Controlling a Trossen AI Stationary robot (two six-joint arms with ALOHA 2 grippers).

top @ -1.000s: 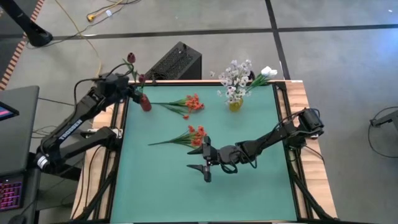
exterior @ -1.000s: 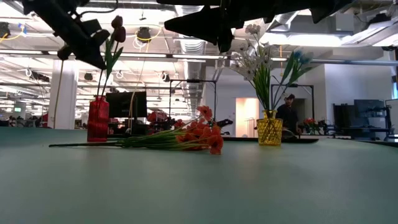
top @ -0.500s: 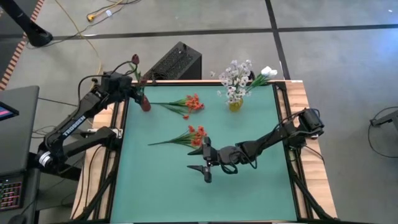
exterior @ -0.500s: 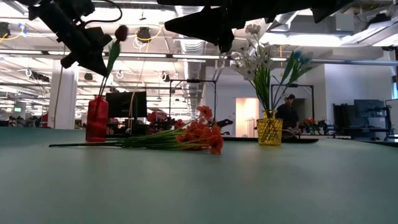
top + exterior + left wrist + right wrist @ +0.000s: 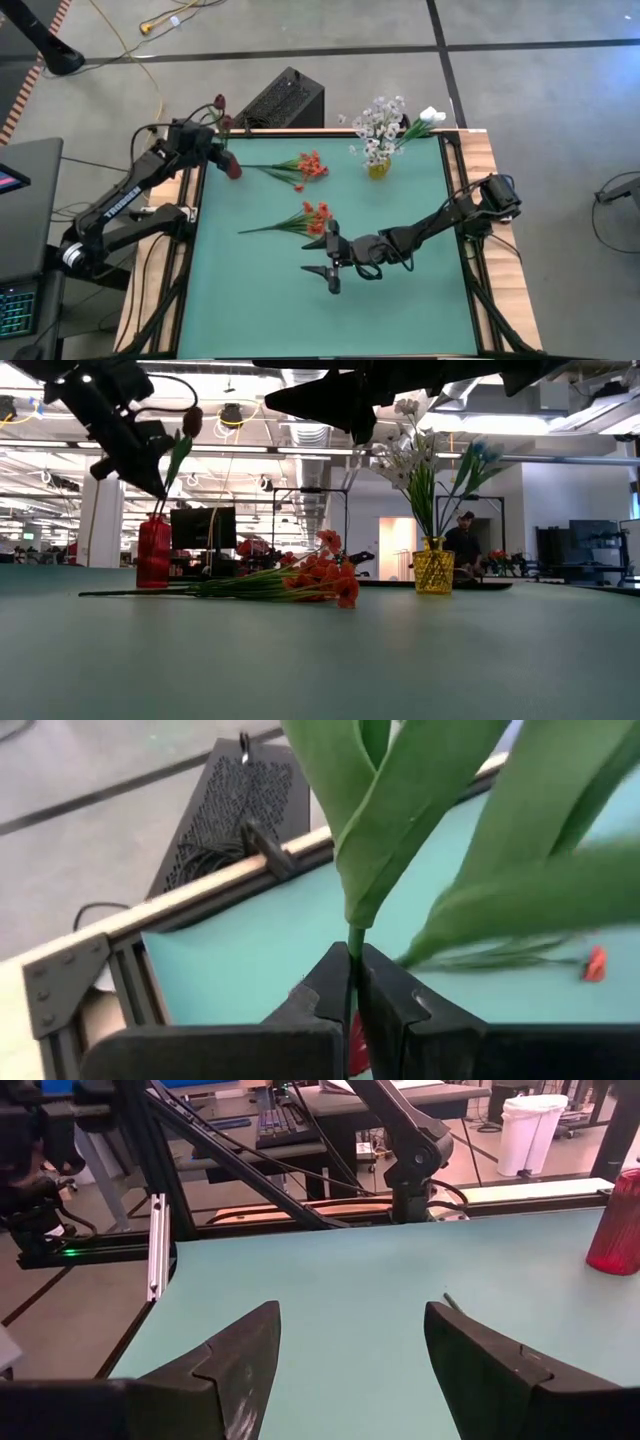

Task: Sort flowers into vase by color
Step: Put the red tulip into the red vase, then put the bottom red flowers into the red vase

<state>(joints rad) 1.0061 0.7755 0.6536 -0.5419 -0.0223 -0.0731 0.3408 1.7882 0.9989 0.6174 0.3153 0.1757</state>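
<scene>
A: Where's the dark red bud on the long green stem?

B: Left hand is pinching its stem, holding it over the red ribbed vase at the green worktop's far left corner.

A: And the rest?

B: 2 red-orange blossom clusters lie flat on the worktop. White sprays sit in the yellow textured vase. Right hand hovers mid-worktop, fingers spread, holding nothing.
</scene>
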